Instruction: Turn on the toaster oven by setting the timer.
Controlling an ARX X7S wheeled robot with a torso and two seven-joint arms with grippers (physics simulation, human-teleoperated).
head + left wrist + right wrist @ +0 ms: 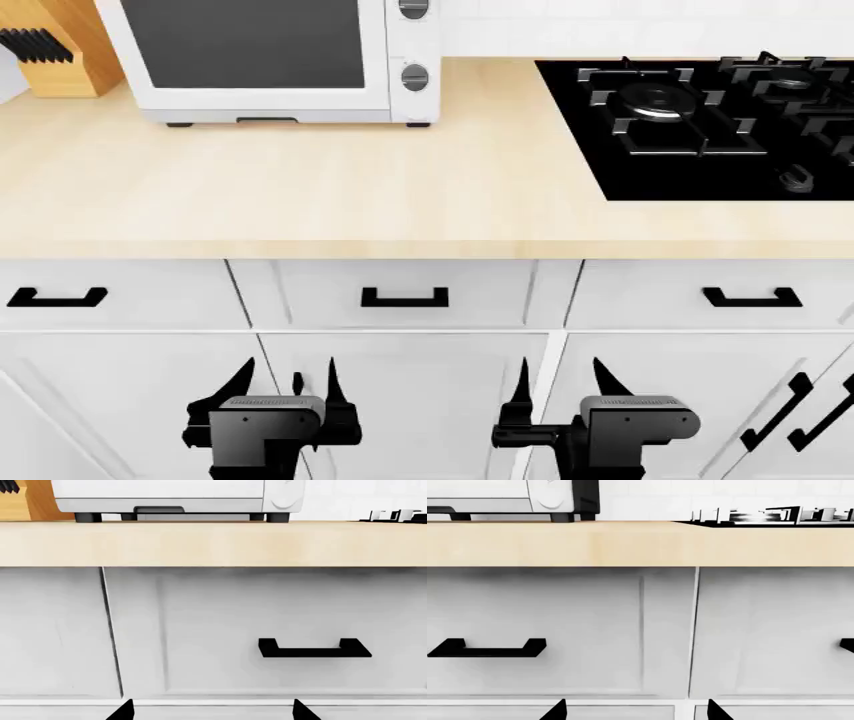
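Observation:
The white toaster oven [247, 60] stands at the back left of the wooden counter, its dark glass door facing me and round silver knobs [415, 77] down its right panel. Its lower edge and feet also show in the left wrist view [173, 502] and the right wrist view [527, 500]. My left gripper [286, 385] and right gripper [557, 380] hang low in front of the cabinet doors, well below the counter and far from the oven. Both are open with nothing between their fingers [123, 711] [557, 711].
A black gas hob [707, 120] fills the counter's right side. A wooden knife block [54, 50] stands left of the oven. White drawers with black handles [404, 297] run under the counter edge [400, 248], with cabinet doors below.

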